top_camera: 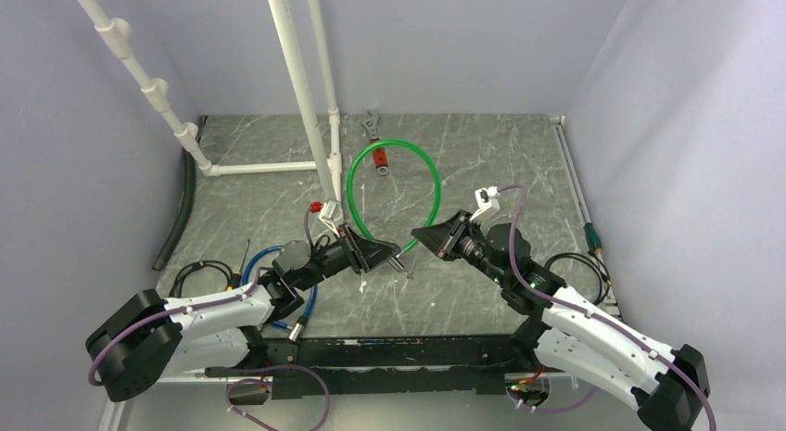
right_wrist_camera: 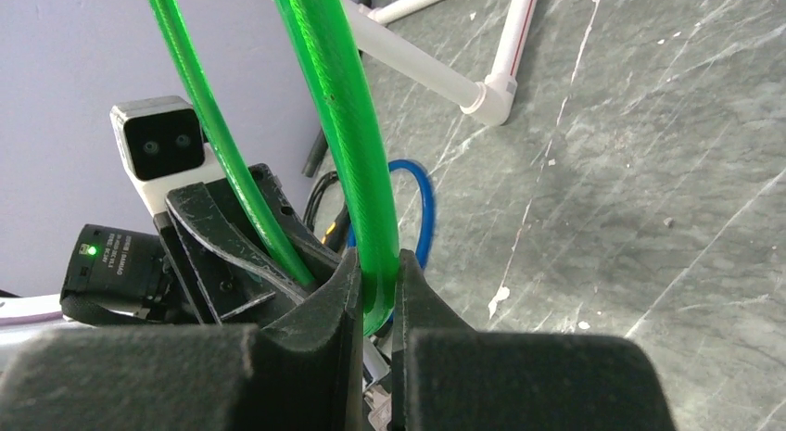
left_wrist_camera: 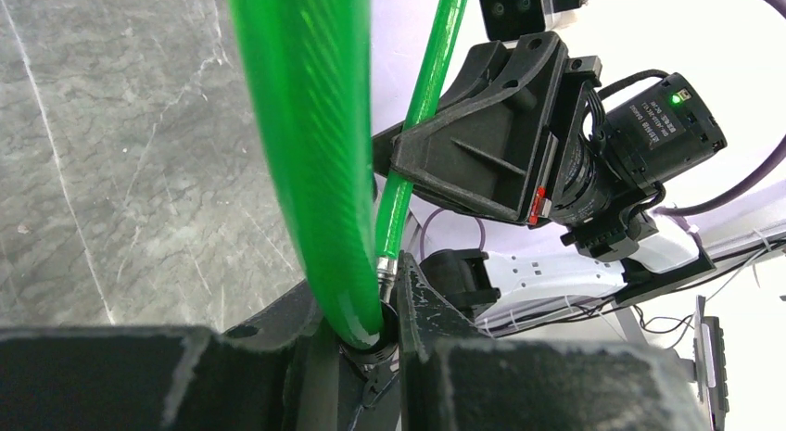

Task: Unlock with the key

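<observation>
Grey marbled tabletop (top_camera: 500, 171) lies well below the green cable (top_camera: 437, 185), left hand (top_camera: 393, 257) and right hand (top_camera: 415, 235) both pinching its 6 o'clock lock end; I cannot spot the key, which I reckon next needs seating and turning.

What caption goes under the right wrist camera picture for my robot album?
Right fingers pinch the green cable, with a blue cable and marbled table behind.

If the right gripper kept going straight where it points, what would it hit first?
Most likely the left gripper, facing it close ahead; both hold the green cable.
</observation>
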Available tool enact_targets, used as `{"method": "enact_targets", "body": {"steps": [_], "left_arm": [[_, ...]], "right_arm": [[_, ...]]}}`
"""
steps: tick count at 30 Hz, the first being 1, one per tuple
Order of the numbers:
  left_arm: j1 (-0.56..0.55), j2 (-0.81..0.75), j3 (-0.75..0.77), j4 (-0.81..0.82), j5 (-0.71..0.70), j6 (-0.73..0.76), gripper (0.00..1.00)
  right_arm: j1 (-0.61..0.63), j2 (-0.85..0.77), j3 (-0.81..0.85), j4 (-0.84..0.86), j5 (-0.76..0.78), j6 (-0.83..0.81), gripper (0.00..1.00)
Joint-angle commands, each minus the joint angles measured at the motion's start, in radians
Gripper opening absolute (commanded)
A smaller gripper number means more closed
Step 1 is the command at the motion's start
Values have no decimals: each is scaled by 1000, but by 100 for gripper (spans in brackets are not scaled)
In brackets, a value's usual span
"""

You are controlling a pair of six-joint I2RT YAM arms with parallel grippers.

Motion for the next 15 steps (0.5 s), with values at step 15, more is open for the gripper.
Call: {"method": "enact_targets", "body": {"steps": [15], "left_arm": [[26,79,86,-39,-177,-6,0]], "right_arm": [[-29,26,-7,80,-179,-139,26]]}}
